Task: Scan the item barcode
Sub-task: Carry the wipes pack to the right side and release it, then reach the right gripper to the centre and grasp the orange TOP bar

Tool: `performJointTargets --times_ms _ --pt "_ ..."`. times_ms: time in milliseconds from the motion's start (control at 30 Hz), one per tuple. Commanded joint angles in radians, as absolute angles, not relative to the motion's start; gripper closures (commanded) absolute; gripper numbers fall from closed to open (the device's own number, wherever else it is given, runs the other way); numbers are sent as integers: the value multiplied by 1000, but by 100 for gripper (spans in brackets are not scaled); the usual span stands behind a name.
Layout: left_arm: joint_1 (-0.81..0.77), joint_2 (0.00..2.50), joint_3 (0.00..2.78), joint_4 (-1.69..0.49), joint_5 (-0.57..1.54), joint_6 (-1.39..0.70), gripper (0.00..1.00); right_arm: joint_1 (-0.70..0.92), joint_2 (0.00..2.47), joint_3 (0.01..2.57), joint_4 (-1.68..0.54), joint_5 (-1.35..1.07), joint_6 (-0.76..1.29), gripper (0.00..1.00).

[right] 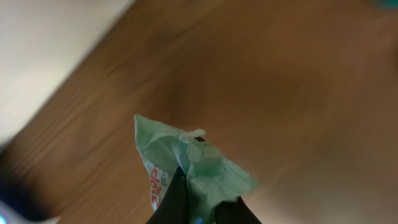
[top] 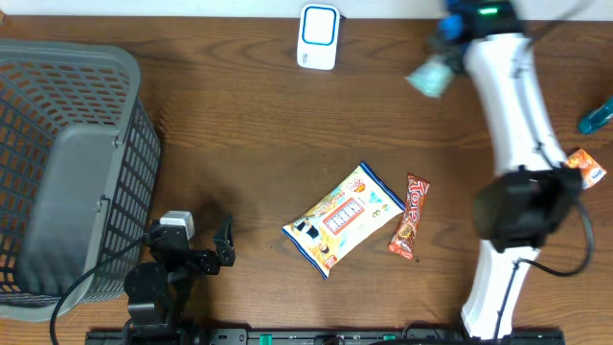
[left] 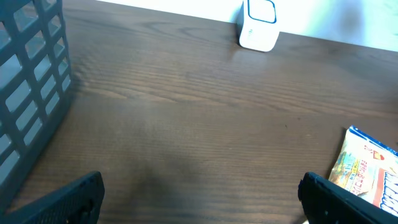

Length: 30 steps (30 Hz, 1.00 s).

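Evidently the right pincer (right: 200, 202) is clamped on the pale green packet (right: 186, 162). Its 2 dark fingers pinch one crumpled edge, which leaves most of the wrapper free of the grip, probably so that a printed face could be shown to a reader. In the overhead view this packet (top: 431, 75) is held above the far side of the worktop (top: 239, 144). It sits to the right of the white scanner unit (top: 318, 36) and apart from it. The unit stands at the back edge, its blue-ringed face turned toward the arms.

The packet is blurred in the overhead view and shows no barcode in the wrist view, so I cannot tell where its barcode is or which way it faces. As I judge it, the packet is being carried away from the unit and is about to be let go on the right.

The left pincer (left: 199, 208) hovers near the grey basket (top: 67, 172) with its fingers wide apart and nothing between them, seemingly parked out of the way. A printed snack bag (top: 345, 218), a red candy bar (top: 410, 216) and an orange packet (top: 586, 168) lie flat on the worktop, likely awaiting their turn.
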<state>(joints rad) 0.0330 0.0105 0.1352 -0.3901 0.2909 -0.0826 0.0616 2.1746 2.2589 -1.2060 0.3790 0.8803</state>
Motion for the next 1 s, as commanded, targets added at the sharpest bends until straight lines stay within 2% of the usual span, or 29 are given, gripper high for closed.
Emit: performJointTargets --times_ms 0,133,167,300,333,367,467,600,867,967 --pt "39 6 120 -409 303 -91 0 -101 2202 2203 -1238 522 842 99" --pt "39 6 120 -409 303 -91 0 -271 2211 2011 -1090 517 756 99" --pt "39 6 120 -409 303 -91 0 -292 2211 1987 -1068 516 727 93" --pt "39 6 120 -409 303 -91 0 -322 2202 1985 -1047 506 698 35" --pt "39 6 120 -409 303 -91 0 -321 2189 1997 -1048 506 688 13" --pt "39 6 120 -409 303 -91 0 -319 2179 2005 -1047 506 677 1" --pt "39 6 120 -409 303 -91 0 -297 2104 2035 -1065 470 671 1" --pt "39 6 120 -409 303 -91 0 -207 1958 2035 -1181 216 664 1" --pt "39 6 120 -409 303 -91 0 2 1849 2032 -1581 173 817 1" --pt "39 6 120 -409 303 -91 0 131 1850 1954 -1626 182 814 1"
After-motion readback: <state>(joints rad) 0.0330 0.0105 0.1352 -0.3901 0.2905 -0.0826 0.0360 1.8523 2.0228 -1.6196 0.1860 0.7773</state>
